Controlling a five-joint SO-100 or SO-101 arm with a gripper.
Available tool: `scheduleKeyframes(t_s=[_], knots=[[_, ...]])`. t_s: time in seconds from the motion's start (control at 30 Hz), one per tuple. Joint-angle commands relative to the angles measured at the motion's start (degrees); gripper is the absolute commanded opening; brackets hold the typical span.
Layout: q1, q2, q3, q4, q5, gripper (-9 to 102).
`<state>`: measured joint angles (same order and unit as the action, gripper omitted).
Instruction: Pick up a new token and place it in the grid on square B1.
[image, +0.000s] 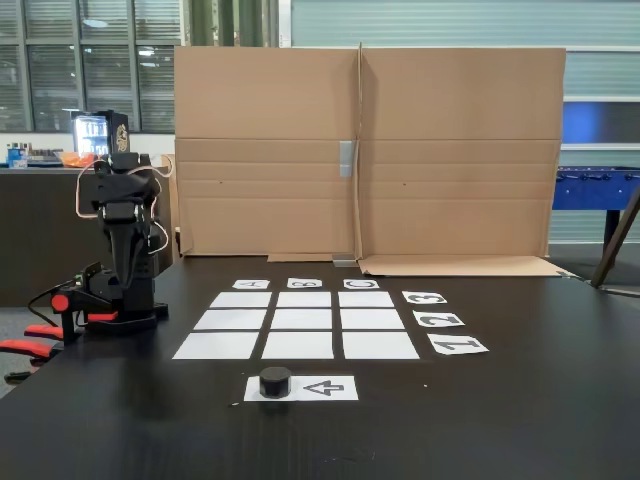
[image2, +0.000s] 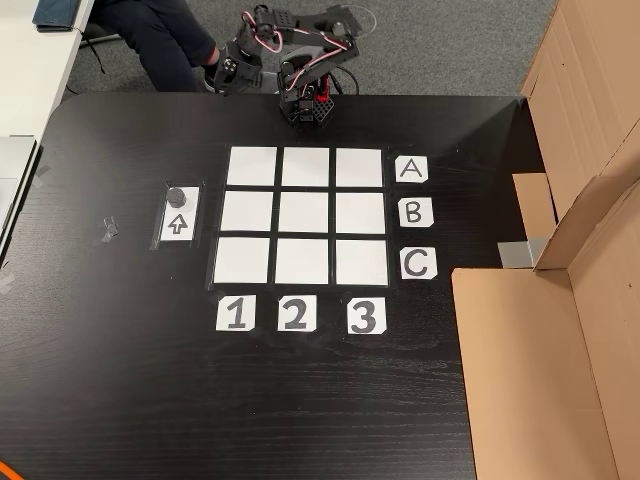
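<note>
Black token (image2: 177, 195) on arrow-printed sheet (image2: 180, 219), toward worktop (image2: 100, 360) left edge in other view, just beside grid (image2: 305, 214); labels A B C, 1 2 3 legible; square B1 (image2: 247, 212) bare; arm folded at far edge, end effector (image2: 243, 62) state unclear.

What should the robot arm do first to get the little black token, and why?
Probably swing out toward the token, since the arm sits folded at the table's edge, well away from it. The token rests on the arrow sheet beside the grid, whose squares are all bare, B1 included.
</note>
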<state>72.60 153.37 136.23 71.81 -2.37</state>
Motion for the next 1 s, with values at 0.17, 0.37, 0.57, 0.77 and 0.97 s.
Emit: scheduleKeyframes(t_s=[0.17, 0.37, 0.57, 0.77, 0.97], knots=[[-0.53, -22.68, -18.54, 1.49, -0.35, 12], [-3.25, -35.6, -27.42, 1.76, -0.35, 12], [-7.03, -49.48, -37.09, 3.52, -0.35, 12], [-11.78, -57.04, -43.15, 5.71, -0.35, 12], [-17.49, -63.37, -48.08, 7.82, -0.35, 15]])
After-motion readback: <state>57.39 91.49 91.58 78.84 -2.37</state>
